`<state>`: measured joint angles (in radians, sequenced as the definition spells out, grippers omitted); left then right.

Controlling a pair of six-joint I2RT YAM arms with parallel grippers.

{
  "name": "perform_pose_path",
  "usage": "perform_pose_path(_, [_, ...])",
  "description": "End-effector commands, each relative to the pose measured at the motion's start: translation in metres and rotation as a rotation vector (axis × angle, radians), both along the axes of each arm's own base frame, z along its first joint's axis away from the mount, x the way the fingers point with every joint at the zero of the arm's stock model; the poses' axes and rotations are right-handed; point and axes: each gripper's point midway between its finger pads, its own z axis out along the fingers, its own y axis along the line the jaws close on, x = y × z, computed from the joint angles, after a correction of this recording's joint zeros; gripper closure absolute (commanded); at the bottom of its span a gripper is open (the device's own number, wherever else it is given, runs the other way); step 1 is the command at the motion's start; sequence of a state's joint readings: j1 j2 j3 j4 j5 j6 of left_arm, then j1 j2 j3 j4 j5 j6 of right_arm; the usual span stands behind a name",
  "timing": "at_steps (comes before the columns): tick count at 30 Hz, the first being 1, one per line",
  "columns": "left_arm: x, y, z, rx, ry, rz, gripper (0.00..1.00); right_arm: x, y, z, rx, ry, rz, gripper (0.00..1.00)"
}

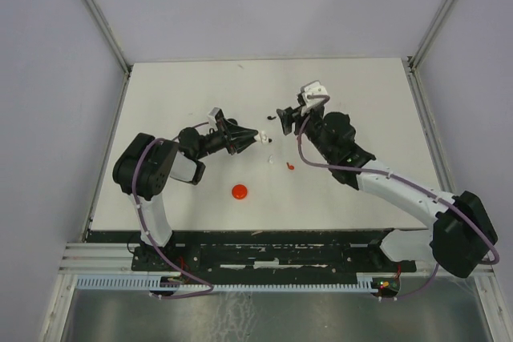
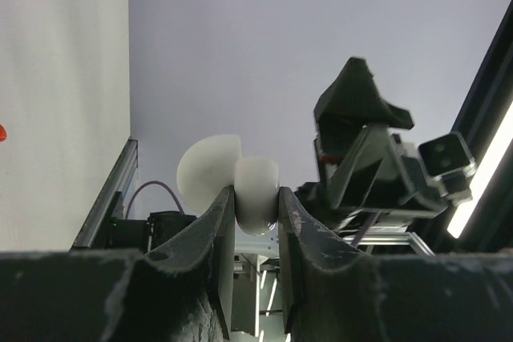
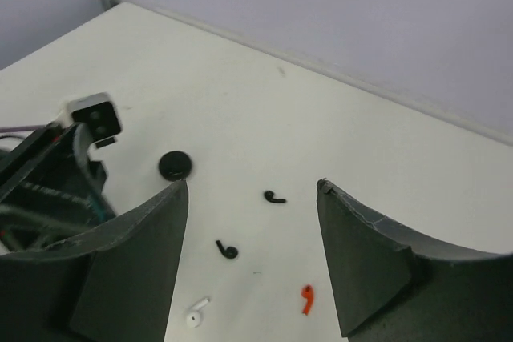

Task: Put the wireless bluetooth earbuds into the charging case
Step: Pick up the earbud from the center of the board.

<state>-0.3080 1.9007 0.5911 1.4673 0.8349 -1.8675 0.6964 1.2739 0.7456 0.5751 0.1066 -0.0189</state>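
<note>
We've got the left gripper (image 2: 255, 191) clamped on the white charging case (image 2: 210, 167), the right gripper (image 3: 251, 188) spread wide above two black earbuds (image 3: 275, 197), a white earbud (image 3: 195, 315) and a red earbud (image 3: 306, 298) loose on the table (image 3: 240, 102).

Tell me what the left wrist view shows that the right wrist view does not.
Only the left wrist view: the left tool shut on the white charging case, with the right arm beyond it. Only the right wrist view: the black case, two black earbuds, a white earbud and a red earbud. Both: the open right tool and the white table.
</note>
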Motion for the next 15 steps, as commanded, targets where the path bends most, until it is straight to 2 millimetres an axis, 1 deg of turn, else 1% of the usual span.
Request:
perform_pose_path(1, [0.001,0.003,0.018,0.033,-0.200,-0.009,0.97,0.021,-0.067,-0.020,-0.096,0.295,-0.392,0.27])
perform_pose_path(2, [0.001,0.004,0.017,0.043,-0.221,-0.014,0.97,0.021,-0.070,-0.030,-0.128,0.350,-0.400,0.27])
perform_pose_path(4, [0.000,0.005,0.017,0.056,-0.251,-0.026,0.97,0.022,-0.070,-0.054,-0.186,0.459,-0.385,0.27])
perform_pose_path(6, [-0.001,0.005,0.016,0.070,-0.288,-0.038,0.97,0.021,-0.066,-0.074,-0.223,0.553,-0.358,0.28])
perform_pose_path(7, [-0.001,0.006,0.015,0.077,-0.301,-0.042,0.97,0.018,-0.060,-0.086,-0.249,0.602,-0.319,0.29])
perform_pose_path(8, [-0.003,0.007,0.015,0.081,-0.313,-0.046,0.97,0.014,-0.049,-0.097,-0.274,0.651,-0.251,0.30])
perform_pose_path(11, [-0.007,0.008,0.014,0.099,-0.334,-0.060,0.97,0.002,-0.030,-0.129,-0.356,0.782,-0.121,0.35])
perform_pose_path(13, [-0.010,0.008,0.015,0.114,-0.359,-0.062,0.97,-0.006,-0.020,-0.143,-0.379,0.836,-0.047,0.37])
perform_pose_path(15, [-0.013,0.010,0.016,0.129,-0.377,-0.063,0.97,-0.010,-0.013,-0.154,-0.370,0.850,-0.008,0.36])
